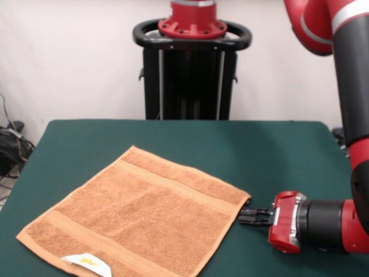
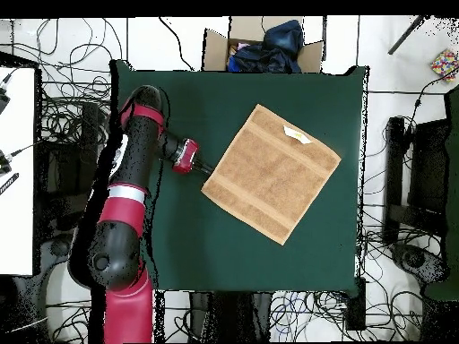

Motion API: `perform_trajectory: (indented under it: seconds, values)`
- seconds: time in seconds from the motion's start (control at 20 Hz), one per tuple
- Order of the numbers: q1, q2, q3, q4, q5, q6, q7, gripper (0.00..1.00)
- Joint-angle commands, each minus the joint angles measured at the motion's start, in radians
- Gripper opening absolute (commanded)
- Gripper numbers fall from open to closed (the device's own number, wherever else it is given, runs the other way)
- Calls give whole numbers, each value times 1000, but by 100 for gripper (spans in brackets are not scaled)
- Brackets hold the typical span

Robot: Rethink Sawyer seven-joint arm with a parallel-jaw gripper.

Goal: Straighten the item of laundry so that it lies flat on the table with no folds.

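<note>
The item of laundry, an orange-tan towel (image 1: pixel 138 222), lies spread out on the green table (image 1: pixel 277 144), turned like a diamond, with no fold showing. Its woven bands run near two edges and its white tag (image 1: pixel 86 262) lies at the near edge. In the overhead view the towel (image 2: pixel 271 172) lies right of the table's (image 2: pixel 179 251) middle, tag (image 2: pixel 297 135) at the upper right. My gripper (image 1: pixel 242 216) lies low and level at the towel's right corner, pointing at its edge. It also shows in the overhead view (image 2: pixel 203 170) at the towel's left corner. Whether it grips the edge is unclear.
The black pedestal (image 1: pixel 192 69) stands behind the table's far edge. My arm (image 1: pixel 351 86) comes down at the right. A cardboard box with dark clothes (image 2: pixel 264 45) sits beyond the table's upper edge in the overhead view. Cables lie on the floor around the table.
</note>
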Motion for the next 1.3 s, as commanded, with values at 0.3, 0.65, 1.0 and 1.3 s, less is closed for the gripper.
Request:
perform_trajectory:
  seconds: [0.3,0.65,1.0,1.3]
  values:
    - [-41,82,28,-55,188,-61,159,0]
    - [-55,98,45,-53,236,-113,149,0]
    - [-78,121,-34,-76,237,-77,125,0]
    - [-90,129,-33,-79,244,-37,37,0]
